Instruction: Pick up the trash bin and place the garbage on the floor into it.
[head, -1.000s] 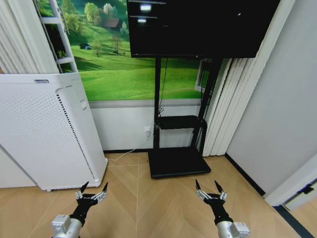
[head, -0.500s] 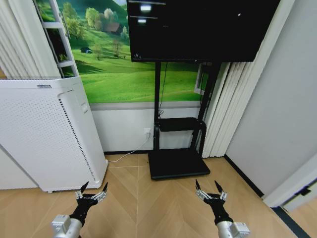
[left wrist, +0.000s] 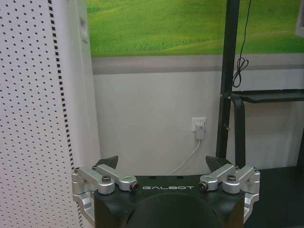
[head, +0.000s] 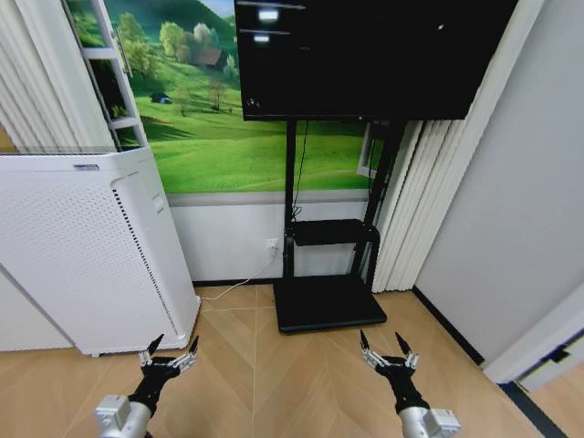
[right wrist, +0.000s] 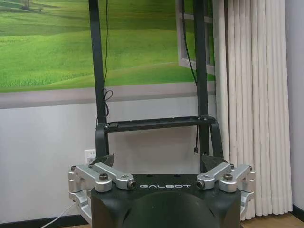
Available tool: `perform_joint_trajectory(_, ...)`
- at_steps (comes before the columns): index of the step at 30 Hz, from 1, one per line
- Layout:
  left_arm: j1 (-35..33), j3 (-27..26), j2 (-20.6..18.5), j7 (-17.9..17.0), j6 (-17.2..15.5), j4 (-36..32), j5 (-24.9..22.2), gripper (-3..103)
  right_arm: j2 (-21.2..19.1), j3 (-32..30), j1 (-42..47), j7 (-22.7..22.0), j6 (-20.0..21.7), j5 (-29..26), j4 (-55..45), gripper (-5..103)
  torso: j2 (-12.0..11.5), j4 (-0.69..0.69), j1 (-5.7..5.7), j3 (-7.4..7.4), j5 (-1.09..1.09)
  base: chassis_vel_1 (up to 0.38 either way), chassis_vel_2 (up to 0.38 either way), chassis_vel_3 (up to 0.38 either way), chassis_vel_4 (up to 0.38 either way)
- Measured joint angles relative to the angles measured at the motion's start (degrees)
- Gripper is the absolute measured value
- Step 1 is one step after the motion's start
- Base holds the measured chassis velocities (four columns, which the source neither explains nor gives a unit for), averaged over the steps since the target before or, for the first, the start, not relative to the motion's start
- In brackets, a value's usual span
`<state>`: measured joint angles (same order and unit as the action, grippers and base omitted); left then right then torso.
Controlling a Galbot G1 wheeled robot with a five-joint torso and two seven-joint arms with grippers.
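Note:
The trash bin and the garbage are out of view. The floor (head: 265,365) of tan herringbone planks stretches ahead of me. My left gripper (head: 173,345) is held well above the floor at the lower left, open with nothing between its fingers; in the left wrist view my left gripper (left wrist: 163,164) faces the wall. My right gripper (head: 381,339) is level with it at the lower right, also open and holding nothing; in the right wrist view my right gripper (right wrist: 157,160) points at the TV stand.
A tall white perforated appliance (head: 82,246) stands at the left, close to my left arm. A black TV stand base (head: 328,301) sits ahead under a large screen (head: 365,55). White curtains (head: 420,201) and a grey wall (head: 511,201) close off the right.
The whole head picture has shifted slightly downward, so the camera has moved. Both grippers hold the same pose, open.

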<state>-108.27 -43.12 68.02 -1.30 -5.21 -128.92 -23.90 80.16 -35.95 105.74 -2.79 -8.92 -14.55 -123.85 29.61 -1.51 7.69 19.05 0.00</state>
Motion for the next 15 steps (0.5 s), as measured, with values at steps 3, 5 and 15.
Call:
perform_joint_trajectory(3, 0.0, 0.0, 0.0, 0.0, 0.0, 0.0, 0.0, 100, 0.0, 0.0, 0.0, 0.0, 0.0, 0.0, 0.0, 100, 0.72, 0.01, 0.28, 0.45, 0.01, 0.144, 0.143, -0.146, -0.143)
perform_joint_trajectory(5, 0.0, -0.01, 0.0, -0.01, 0.0, 0.0, 0.0, 100, 0.0, 0.01, 0.0, 0.0, 0.0, 0.0, 0.0, 100, 0.92, 0.01, 0.36, 0.57, -0.01, 0.152, 0.176, -0.146, -0.094)
perform_joint_trajectory(15, 0.0, -0.01, -0.01, -0.02, 0.0, 0.01, 0.0, 100, 0.0, 0.01, 0.0, 0.0, 0.0, 0.0, 0.0, 100, 2.98, 0.02, 1.19, 1.77, 0.02, 0.023, 0.028, -0.025, -0.032)
